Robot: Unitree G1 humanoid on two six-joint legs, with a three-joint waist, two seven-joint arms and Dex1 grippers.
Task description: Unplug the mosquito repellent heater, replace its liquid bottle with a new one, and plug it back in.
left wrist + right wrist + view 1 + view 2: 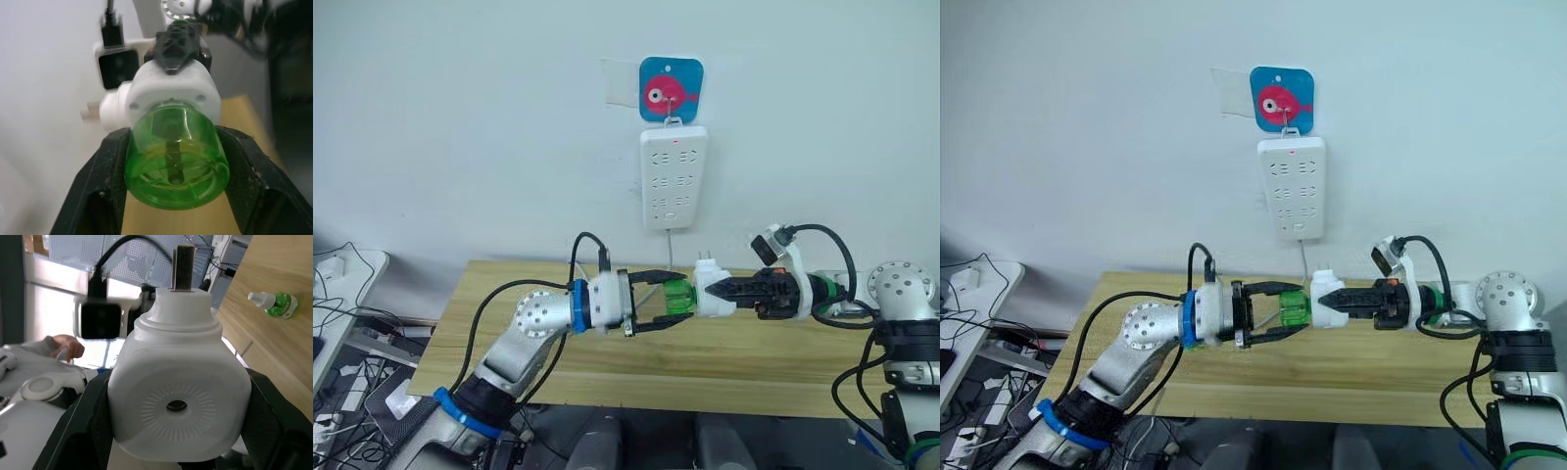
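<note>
Old bottle coming off, mid-frame above table.
R gripper (722,291) clamps small white rounded plastic heater (713,293); L gripper (668,300) pinches its green translucent liquid bottle (678,297). Twist w/ L only, keep R steady, then pull straight apart.

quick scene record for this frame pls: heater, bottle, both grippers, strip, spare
heater: white mosquito repellent heater, unplugged, held in the air over the wooden table, prongs up
bottle: green liquid bottle at the heater's base
left gripper: shut on the green liquid bottle
right gripper: shut on the heater body
power strip: hangs on the wall, sockets free
spare: second green bottle standing on the table
</note>
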